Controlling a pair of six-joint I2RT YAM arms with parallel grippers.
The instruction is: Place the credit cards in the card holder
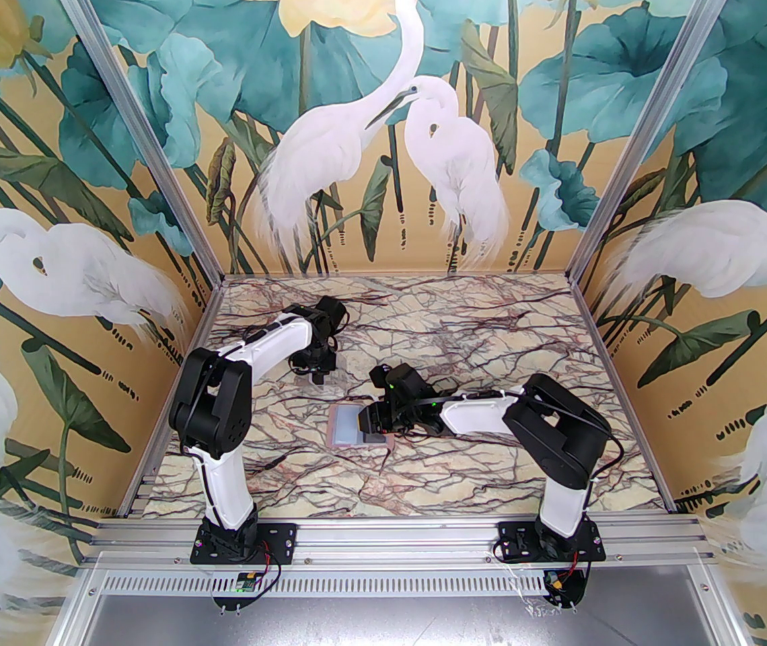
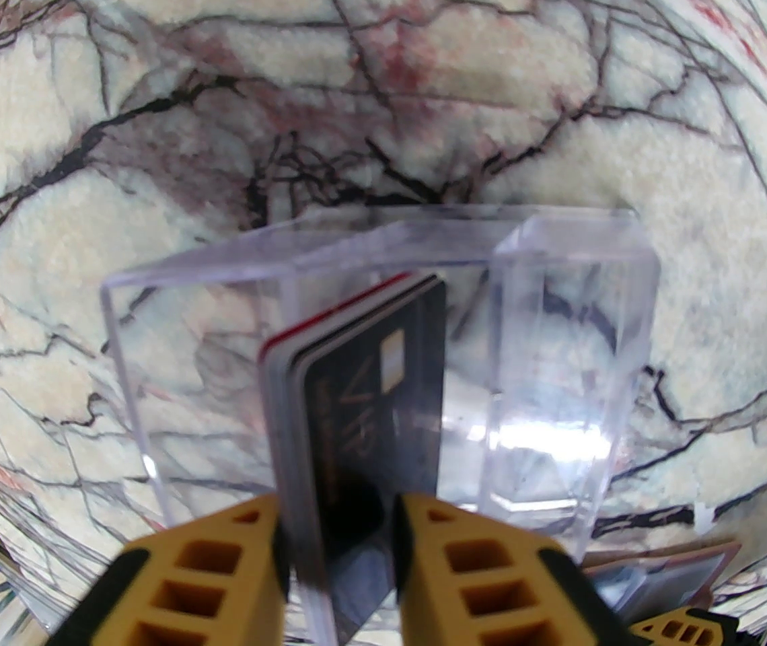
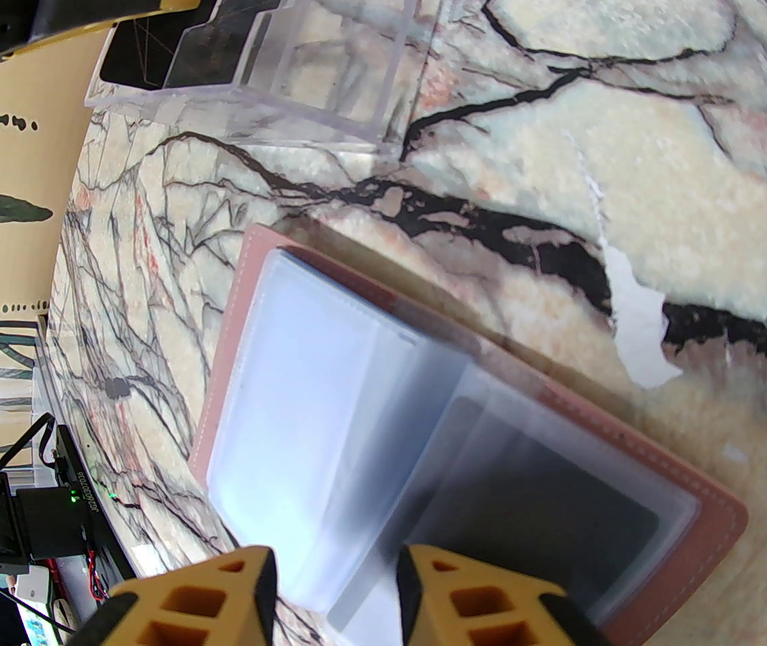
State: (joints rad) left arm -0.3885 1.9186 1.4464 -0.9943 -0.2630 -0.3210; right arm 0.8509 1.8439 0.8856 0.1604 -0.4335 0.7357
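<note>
Several credit cards stand on edge in a clear plastic box (image 2: 558, 361): a black card (image 2: 370, 394) with gold lettering in front and a red-edged one (image 2: 303, 330) behind. My left gripper (image 2: 336, 535) reaches in from above, its fingers pressed to both sides of the stack. The pink-brown card holder (image 3: 693, 549) lies open on the table, its pale sleeves (image 3: 289, 394) fanned and a dark card (image 3: 558, 495) in one. My right gripper (image 3: 336, 562) is over its near edge, with raised sleeves between the fingers. In the top view the left gripper (image 1: 318, 377) is behind the card holder (image 1: 343, 428) and the right gripper (image 1: 369, 421) is over it.
The clear box (image 3: 330, 78) stands a short way beyond the card holder's far edge. The marble-patterned table (image 1: 457, 334) is bare at the back and right. Painted walls close in three sides. A small white scrap (image 3: 639, 334) lies right of the holder.
</note>
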